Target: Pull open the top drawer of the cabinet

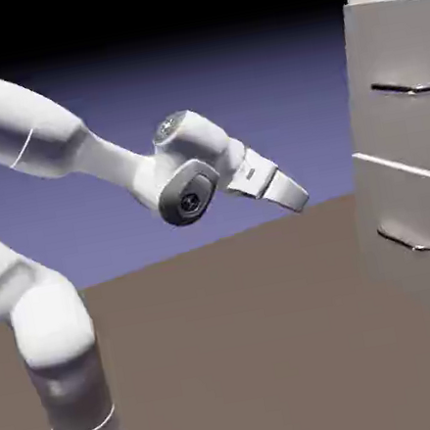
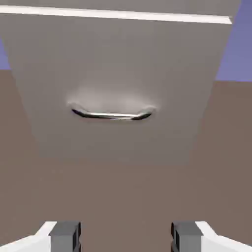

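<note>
The light grey cabinet (image 1: 413,15) stands at the exterior view's right. Its top drawer (image 1: 392,123) carries a thin silver bar handle (image 1: 402,89) and looks shut. My gripper (image 1: 298,198) hangs in the air well to the left of the cabinet, tilted down toward it and touching nothing. In the hand view the gripper (image 2: 126,238) is open, and its grey fingertips (image 2: 66,236) stand wide apart with nothing between them. That view faces the lower drawer front (image 2: 123,59) and its bar handle (image 2: 112,115). Only a thin strip of the top drawer (image 2: 123,4) shows above the seam.
The lower drawer (image 1: 423,272) with the same kind of handle (image 1: 405,240) sits under the top one. The brown floor (image 1: 253,351) stretches between the arm's base and the cabinet. My arm's elbow (image 1: 187,189) is bent at mid height.
</note>
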`<state>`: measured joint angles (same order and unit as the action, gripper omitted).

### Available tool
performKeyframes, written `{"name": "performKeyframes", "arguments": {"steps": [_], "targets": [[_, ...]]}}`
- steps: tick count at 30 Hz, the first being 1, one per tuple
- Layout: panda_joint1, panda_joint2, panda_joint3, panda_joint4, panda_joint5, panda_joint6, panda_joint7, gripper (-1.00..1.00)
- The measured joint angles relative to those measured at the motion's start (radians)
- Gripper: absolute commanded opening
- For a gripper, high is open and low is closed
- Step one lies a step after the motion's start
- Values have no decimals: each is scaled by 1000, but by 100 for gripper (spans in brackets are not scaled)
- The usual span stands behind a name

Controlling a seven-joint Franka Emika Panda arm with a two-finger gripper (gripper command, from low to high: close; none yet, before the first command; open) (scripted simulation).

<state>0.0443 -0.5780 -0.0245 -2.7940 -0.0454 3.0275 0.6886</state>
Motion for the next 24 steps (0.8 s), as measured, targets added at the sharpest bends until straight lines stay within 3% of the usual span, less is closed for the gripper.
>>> {"name": "performKeyframes", "arguments": {"steps": [24], "targets": [[642, -159, -488, 319, -904, -189, -1044, 0]]}}
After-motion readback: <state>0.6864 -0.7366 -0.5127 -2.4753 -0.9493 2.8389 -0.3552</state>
